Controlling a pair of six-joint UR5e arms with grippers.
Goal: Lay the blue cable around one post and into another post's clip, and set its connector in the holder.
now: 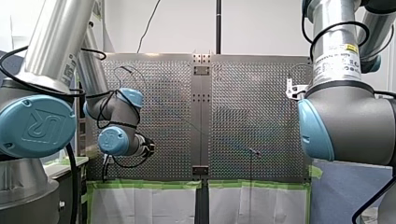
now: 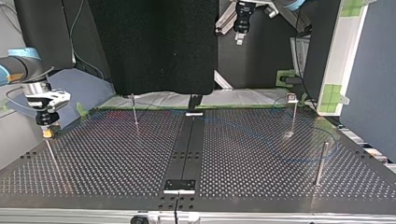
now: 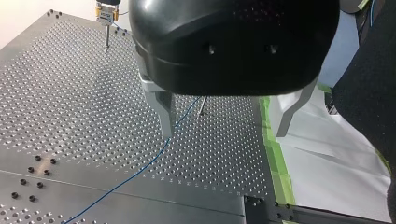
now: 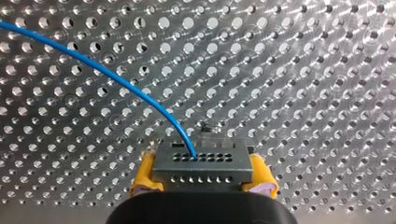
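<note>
Close to the bench's (image 2: 116,154) side edge on my right arm's side, my right pincer (image 4: 203,176) has its yellow pads (image 4: 142,179) pressed against the two ends of the grey connector (image 4: 203,164), pinching it. In the top view it hangs directly over a thin post (image 2: 52,156); I cannot tell whether the connector touches the post's top.

The blue cable (image 4: 116,77) leaves the connector's face and arcs away over bare perforated plate. It crosses the dark centre strip (image 2: 187,149) toward the opposite side edge. There it lies in a faint loop near the clip post (image 2: 293,116) and a plain post (image 2: 320,163). I cannot tell whether it passes round either one.

My left pincer (image 3: 222,133) is spread wide, its metal fingers (image 3: 161,112) holding nothing, and it hangs well above the bench. The cable runs beneath it, showing just beside one fingertip. Another post (image 3: 201,105) stands ahead of it, near the edge lined with green tape (image 3: 275,154). A white sheet (image 3: 327,154) lies beyond that edge.

Between the thin post and the centre strip the plate is open but for one post and the cable. The corner nearest the plain post is the more crowded, with the two posts and the loop lying close together.
</note>
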